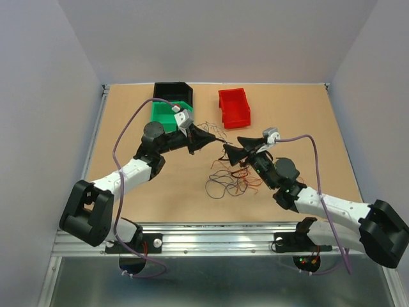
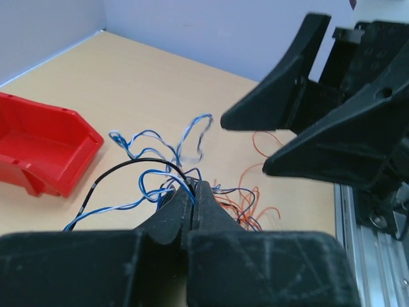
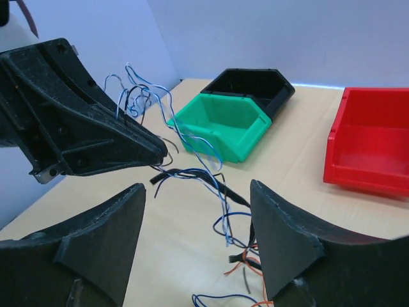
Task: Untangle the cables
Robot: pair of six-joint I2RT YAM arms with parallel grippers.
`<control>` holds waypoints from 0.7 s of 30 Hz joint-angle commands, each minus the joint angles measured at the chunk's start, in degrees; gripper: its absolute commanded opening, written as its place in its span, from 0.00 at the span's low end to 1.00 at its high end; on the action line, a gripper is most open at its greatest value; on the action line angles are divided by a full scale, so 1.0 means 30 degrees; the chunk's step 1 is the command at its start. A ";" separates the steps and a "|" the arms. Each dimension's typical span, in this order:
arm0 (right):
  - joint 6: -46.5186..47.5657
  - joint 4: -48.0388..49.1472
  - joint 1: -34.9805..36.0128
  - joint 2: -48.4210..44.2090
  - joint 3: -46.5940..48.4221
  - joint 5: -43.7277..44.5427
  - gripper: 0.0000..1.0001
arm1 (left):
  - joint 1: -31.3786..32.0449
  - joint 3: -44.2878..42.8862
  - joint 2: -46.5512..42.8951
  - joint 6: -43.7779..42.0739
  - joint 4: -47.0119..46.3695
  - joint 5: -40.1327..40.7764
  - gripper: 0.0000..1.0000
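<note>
Left gripper (image 2: 193,188): fingers are being pressed fully together on a few of the cables (image 1: 230,178) — blue-white strands (image 2: 160,147) and a black wire (image 2: 128,164) are being pinched at the tips and held above the table (image 1: 307,141). Right gripper (image 3: 197,192): fingers are being held spread wide with nothing gripped, just beside the left tips and facing them. The pinched strands are being draped down between the two grippers into the rest of the bundle — orange strands (image 3: 238,267) and dark loops are lying on the table near the middle, apart from the red bin (image 1: 234,107), the green bin (image 1: 167,114) and the black bin (image 1: 172,91) touching behind it.
</note>
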State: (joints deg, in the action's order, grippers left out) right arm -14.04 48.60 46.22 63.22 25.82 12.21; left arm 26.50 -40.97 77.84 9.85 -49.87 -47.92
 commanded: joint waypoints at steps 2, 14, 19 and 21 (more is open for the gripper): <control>0.1663 0.0125 0.0122 -0.1911 -0.1195 -0.0495 0.73 | -0.0103 -0.0552 -0.1483 -0.1552 0.0945 -0.1838 0.00; 0.3479 -0.4481 0.0122 -0.1094 0.0620 -0.3337 0.84 | -0.0074 -0.0025 -0.3857 -0.2433 0.2090 -0.2101 0.00; 0.3744 -0.4044 0.0122 0.0106 0.1088 -0.3047 0.84 | -0.0074 0.0034 -0.4121 -0.2404 0.2150 -0.2423 0.00; 0.3656 -0.3053 0.0122 0.0923 0.1177 -0.2752 0.81 | -0.0103 0.0005 -0.4122 -0.2286 0.2150 -0.2629 0.00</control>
State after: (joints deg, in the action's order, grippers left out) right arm -4.45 34.79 46.22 63.48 24.71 3.88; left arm 26.50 -40.93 67.40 3.44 -41.85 -53.60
